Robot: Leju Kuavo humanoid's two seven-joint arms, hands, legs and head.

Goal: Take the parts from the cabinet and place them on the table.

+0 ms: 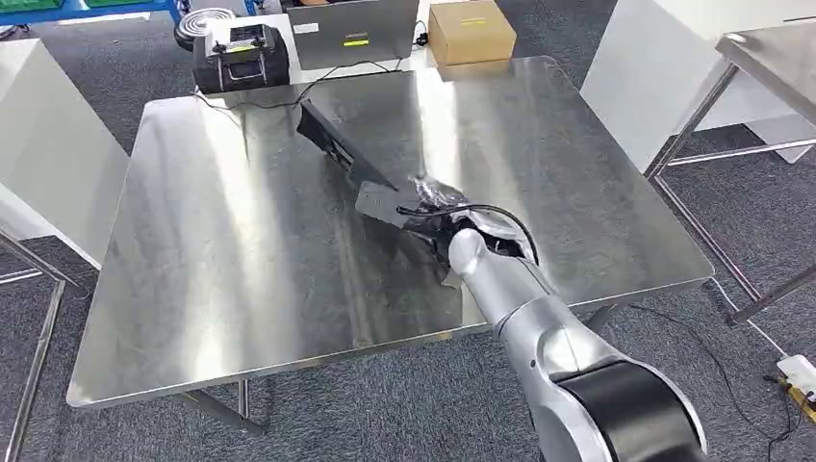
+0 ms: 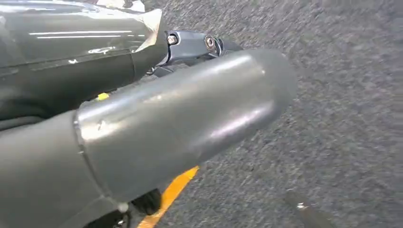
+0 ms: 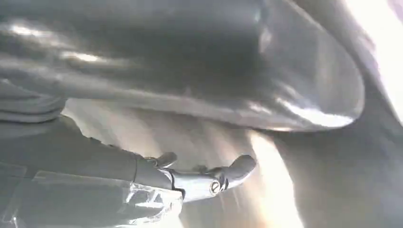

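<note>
**Steel table, part near centre**

The steel table (image 1: 241,289) has wide bare room on its left half. The long dark part (image 1: 342,154) lies mid-table, angled toward the far edge. The right hand (image 1: 433,207) covers its near end; grip unclear. The left hand (image 2: 190,45) hangs over carpet, state unclear.

The right arm (image 1: 539,327) reaches forward and up from the lower right, silver, with a black cable looped at the wrist. The right hand (image 1: 433,207) is at its end, fingers extended. The left hand (image 2: 142,123) hangs low, thumb extended.
</note>
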